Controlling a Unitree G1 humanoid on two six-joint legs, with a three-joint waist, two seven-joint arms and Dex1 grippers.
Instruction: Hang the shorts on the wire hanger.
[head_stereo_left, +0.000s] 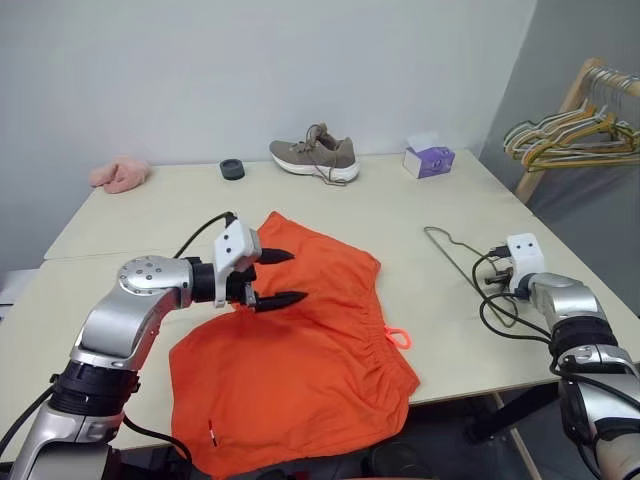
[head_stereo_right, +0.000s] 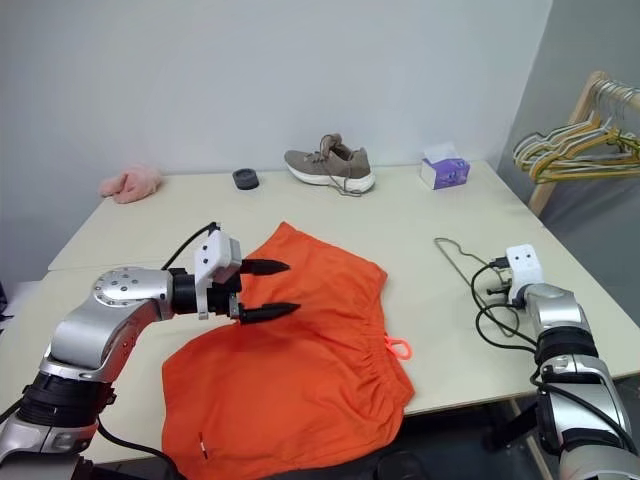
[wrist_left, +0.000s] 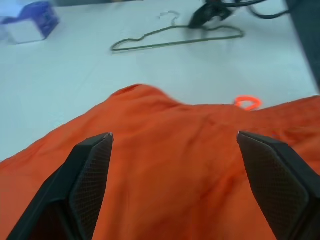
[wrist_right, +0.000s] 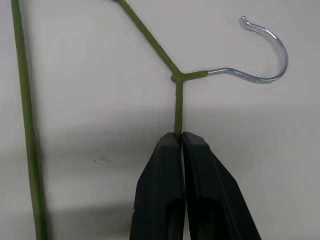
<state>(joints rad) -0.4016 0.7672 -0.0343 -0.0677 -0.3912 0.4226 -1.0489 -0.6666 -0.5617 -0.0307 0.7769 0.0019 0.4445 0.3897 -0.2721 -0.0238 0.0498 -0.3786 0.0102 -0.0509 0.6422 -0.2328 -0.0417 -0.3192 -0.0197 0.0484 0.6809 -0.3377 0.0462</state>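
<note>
The orange shorts (head_stereo_left: 300, 370) lie flat on the desk (head_stereo_left: 420, 215), waistband and pink drawstring loop (head_stereo_left: 399, 337) towards the right. The left gripper (head_stereo_left: 277, 277) hovers over them, fingers wide apart. The right gripper (wrist_right: 180, 136) has its fingers clamped on the wire hanger (wrist_right: 178, 100), just below the hook.

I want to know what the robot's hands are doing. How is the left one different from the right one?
The left gripper is wide open; the right gripper is squeezed shut. The left one hangs over the orange shorts holding nothing; the right one pinches the green wire hanger near its hook. Both have two black fingers.
</note>
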